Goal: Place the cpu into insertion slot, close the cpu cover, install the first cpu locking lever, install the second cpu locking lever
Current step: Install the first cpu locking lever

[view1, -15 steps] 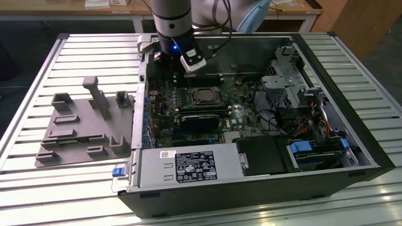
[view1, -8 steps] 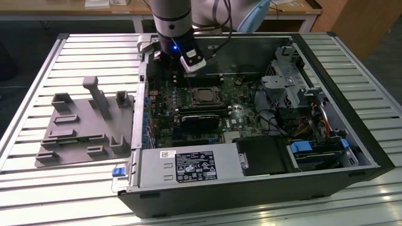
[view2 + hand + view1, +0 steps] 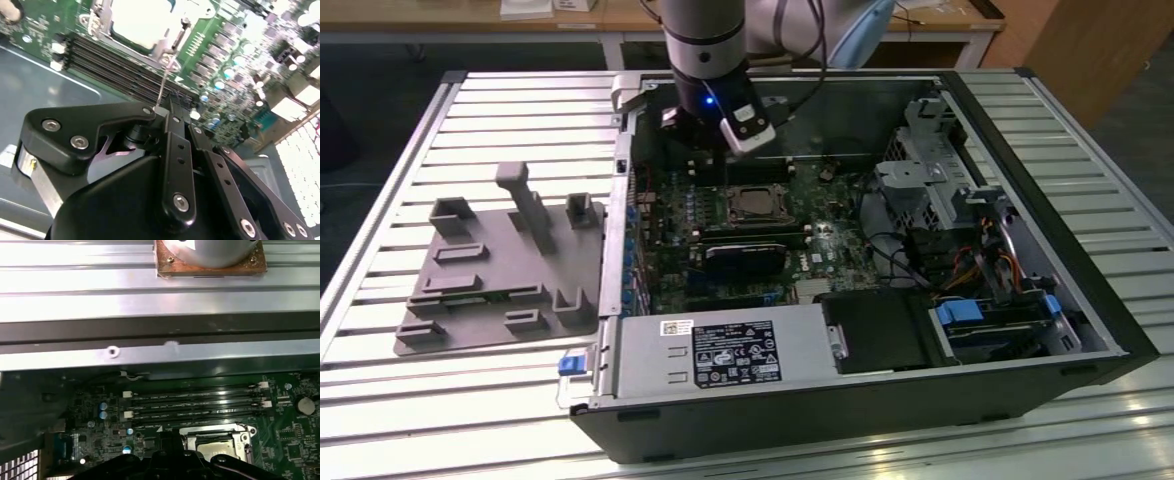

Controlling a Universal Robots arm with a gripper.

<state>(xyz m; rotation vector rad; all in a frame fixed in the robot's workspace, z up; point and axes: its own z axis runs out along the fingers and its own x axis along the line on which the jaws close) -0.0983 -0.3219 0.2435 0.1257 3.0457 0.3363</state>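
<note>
The cpu (image 3: pixel 140 20) sits in its socket on the green board, in the middle of the open computer case (image 3: pixel 1107 330) that lies on the slatted desk (image 3: pixel 454 420). The cpu cover (image 3: pixel 159 50) seems to lie flat over it. In the first wrist view its silver frame (image 3: pixel 210 432) goes around the pale top of the chip (image 3: pixel 216 452).

The point that matters is the thin locking lever (image 3: pixel 167 70). In the second wrist view it starts at one corner of the socket and runs as a straight wire away from the board, crossing over the dark memory slots (image 3: pixel 115 65). Its free end arrives exactly at the tip of the gripper (image 3: pixel 167 106). So its long axis points from the socket corner directly into the jaws, and it is raised off the board, not lying down beside the cover.

The jaws stand narrow, drawn together, and I judge that they are shut without holding the end of this lever, although the tip itself is half hidden behind the black links.

In the exterior view the arm (image 3: pixel 707 50) hangs over the far side of the board. The gripper is thus on the memory-slot side of the socket, near it but not above the chip.
</note>
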